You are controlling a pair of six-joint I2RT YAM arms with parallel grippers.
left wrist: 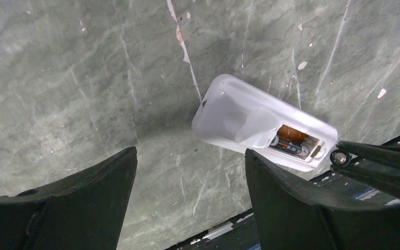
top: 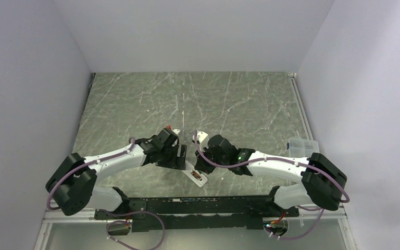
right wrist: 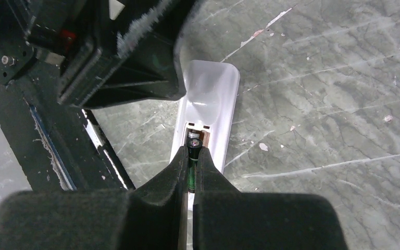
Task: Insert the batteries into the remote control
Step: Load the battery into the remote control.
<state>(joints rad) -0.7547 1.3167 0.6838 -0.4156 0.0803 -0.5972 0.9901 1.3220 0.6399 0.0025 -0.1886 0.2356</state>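
Note:
The white remote control [left wrist: 239, 112] lies flat on the table near the front edge, its brownish-orange recess [left wrist: 293, 133] facing up. One dark battery [left wrist: 289, 148] lies in the recess. My right gripper [right wrist: 191, 152] is shut on the second battery [right wrist: 192, 162], a dark cylinder with a green band, and holds its metal end right at the recess of the remote control [right wrist: 211, 94]. My left gripper [left wrist: 191, 153] is open and empty, hovering just beside the remote. In the top view the remote [top: 197, 177] lies below both grippers, the left gripper [top: 181, 152] and the right gripper [top: 200, 165].
A clear plastic box [top: 302, 145] stands at the right table edge. The black mounting rail [top: 198, 204] runs along the front, close to the remote. The left gripper's body [right wrist: 130, 52] hangs just above the remote's far end.

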